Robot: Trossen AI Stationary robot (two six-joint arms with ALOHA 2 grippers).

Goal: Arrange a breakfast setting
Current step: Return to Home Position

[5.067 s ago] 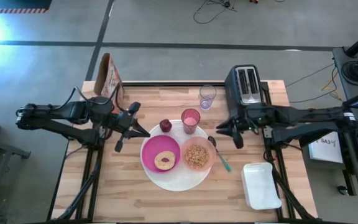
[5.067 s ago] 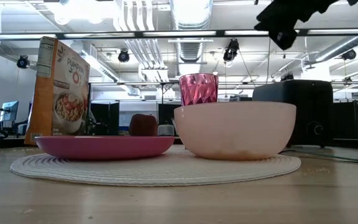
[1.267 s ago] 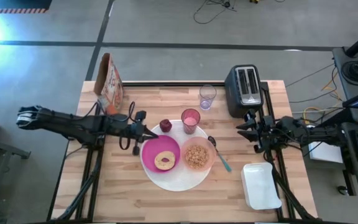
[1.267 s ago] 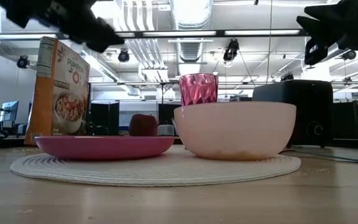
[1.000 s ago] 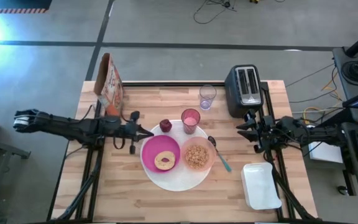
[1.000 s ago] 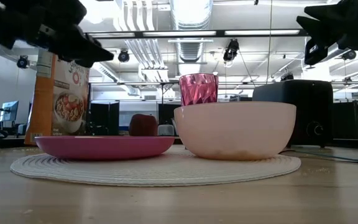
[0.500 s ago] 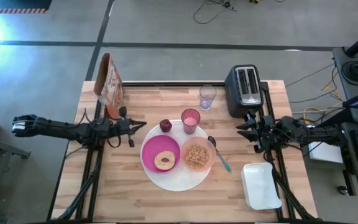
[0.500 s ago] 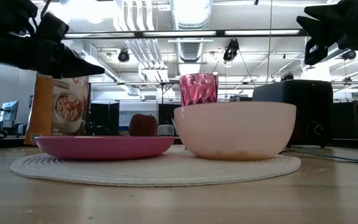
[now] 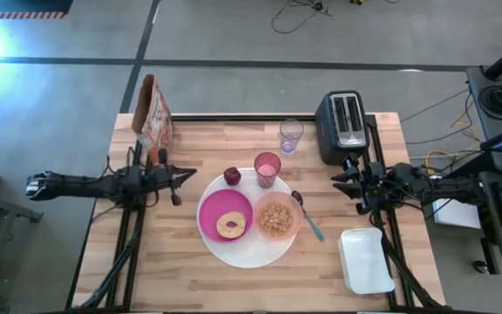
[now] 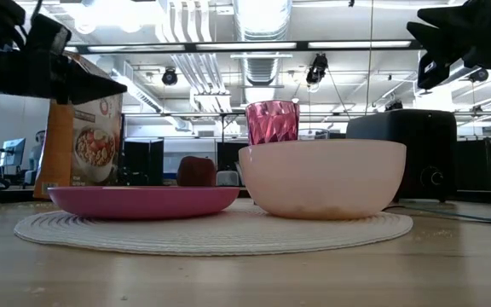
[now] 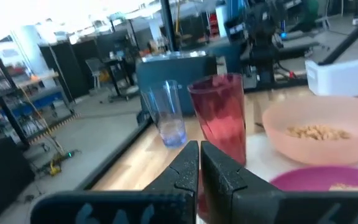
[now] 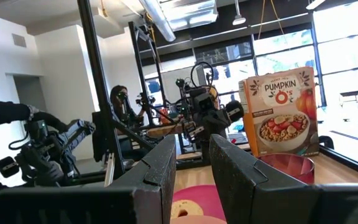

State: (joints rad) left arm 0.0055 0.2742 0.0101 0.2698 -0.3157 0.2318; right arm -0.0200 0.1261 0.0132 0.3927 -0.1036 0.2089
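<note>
As each arm hugs its table (image 9: pixel 166 262) edge, left fingers (image 11: pixel 183 169) press together, right fingers (image 12: pixel 158 169) spread.

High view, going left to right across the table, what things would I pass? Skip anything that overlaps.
In order: orange cereal box → round magenta plate → translucent peach bowl → black toaster.

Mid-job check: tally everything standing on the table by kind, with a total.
Mats: 1, round white woven mat
Plates: 1, magenta plate
Bowls: 1, translucent peach bowl
Cups: 2, pink tumbler, clear glass
Spoons: 1, teal-handled spoon
Food: 2, bagel, dark-red fruit
Boxes: 1, orange cereal box
Appliances: 1, black toaster
Bins: 1, white rectangular bin
Total: 11
</note>
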